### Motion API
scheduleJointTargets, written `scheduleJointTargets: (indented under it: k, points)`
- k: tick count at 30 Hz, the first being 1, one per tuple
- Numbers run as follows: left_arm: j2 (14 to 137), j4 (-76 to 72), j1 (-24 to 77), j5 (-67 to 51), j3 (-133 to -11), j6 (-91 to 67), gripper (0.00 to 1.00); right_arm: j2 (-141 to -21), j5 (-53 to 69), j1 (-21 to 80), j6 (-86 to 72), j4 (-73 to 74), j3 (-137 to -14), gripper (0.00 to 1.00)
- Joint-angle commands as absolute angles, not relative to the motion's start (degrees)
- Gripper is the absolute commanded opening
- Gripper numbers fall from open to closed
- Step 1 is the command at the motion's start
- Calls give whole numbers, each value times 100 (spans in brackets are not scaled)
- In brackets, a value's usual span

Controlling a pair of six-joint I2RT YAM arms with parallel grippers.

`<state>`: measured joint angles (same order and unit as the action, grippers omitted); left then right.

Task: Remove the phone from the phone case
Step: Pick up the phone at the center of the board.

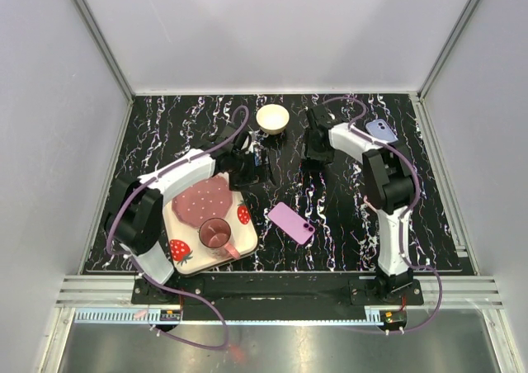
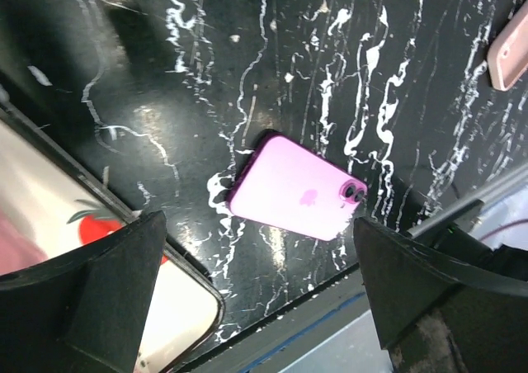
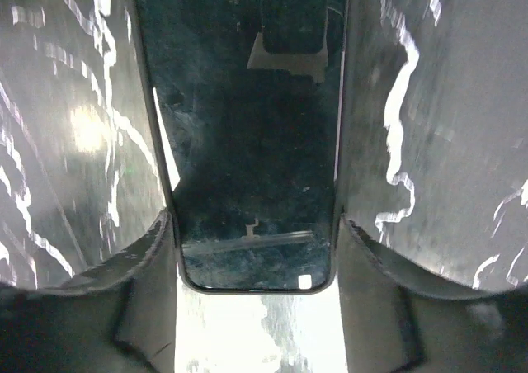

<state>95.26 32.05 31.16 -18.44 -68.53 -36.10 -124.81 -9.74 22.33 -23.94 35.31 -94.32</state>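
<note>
My right gripper [image 3: 254,218] is shut on the long edges of a phone with a black screen and a thin dark rim [image 3: 252,125]; in the top view this gripper [image 1: 316,154] points down at the back middle of the table and hides it. A pink phone [image 1: 290,223] lies face down in the middle, its camera lenses showing in the left wrist view [image 2: 301,190]. My left gripper [image 1: 254,173] hangs open and empty above the table between the tray and the pink phone, which shows between its fingers [image 2: 107,290].
A strawberry-print tray [image 1: 183,253] with a pink plate [image 1: 205,198] and a dark red cup [image 1: 216,234] sits front left. A cream bowl [image 1: 272,119] stands at the back. A lavender phone-shaped thing [image 1: 381,129] lies by the right arm. A pinkish flat thing [image 2: 511,55] shows at the frame's edge.
</note>
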Motion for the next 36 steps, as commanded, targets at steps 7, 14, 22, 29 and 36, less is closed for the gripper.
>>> scheduleJointTargets:
  k: [7, 14, 22, 29, 36]
  points:
    - [9939, 1618, 2944, -3524, -7189, -4684, 98, -10636, 1221, 2285, -3488, 2022, -6805, 31]
    - [10941, 88, 2883, -4157, -7074, -5950, 99, -9888, 1740, 2285, -3788, 1126, -5889, 28]
    - [11741, 1537, 2953, -3341, -8358, -5099, 90, -9502, 2346, 2285, -3999, 835, -5379, 28]
    - [12260, 1564, 3120, -3199, -8604, -5133, 68, -9281, 2531, 2285, -4087, 756, -5265, 29]
    - [12629, 1670, 3357, -3296, -8859, -5098, 55, -9114, 2461, 2285, -4104, 782, -5212, 29]
